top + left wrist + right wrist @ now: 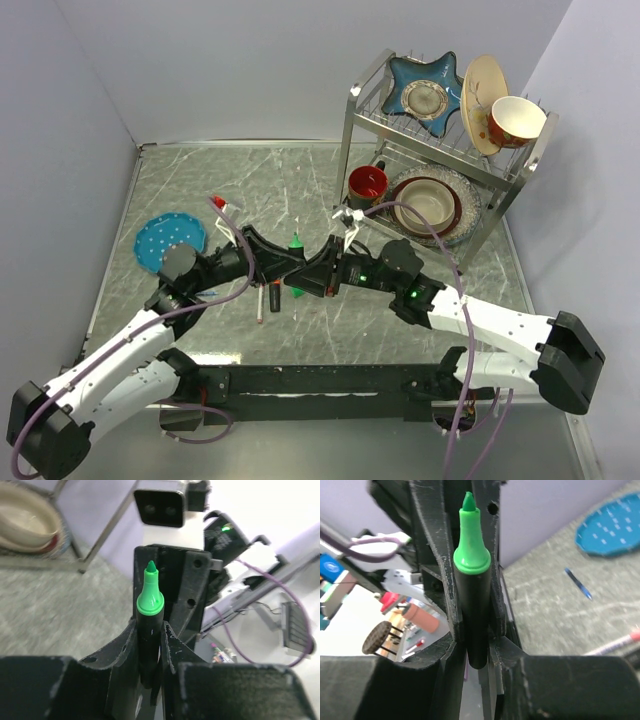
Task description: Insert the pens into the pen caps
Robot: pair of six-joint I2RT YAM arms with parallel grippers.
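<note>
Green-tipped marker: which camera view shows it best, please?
The right wrist view: the green-tipped marker stands large and sharp at the centre, green tip and black barrel both clear. The left wrist view also shows it upright, but smaller, with less barrel visible. The top external view shows only its tiny green tip.

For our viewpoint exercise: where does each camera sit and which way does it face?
Top external: above and behind, looking down on the table; left arm and right arm show.
Left wrist: on the left arm, facing the rack; left tool shows.
Right wrist: on the right arm, facing the blue plate; right tool shows.
Shared: both wrist views show the green-tipped marker.
</note>
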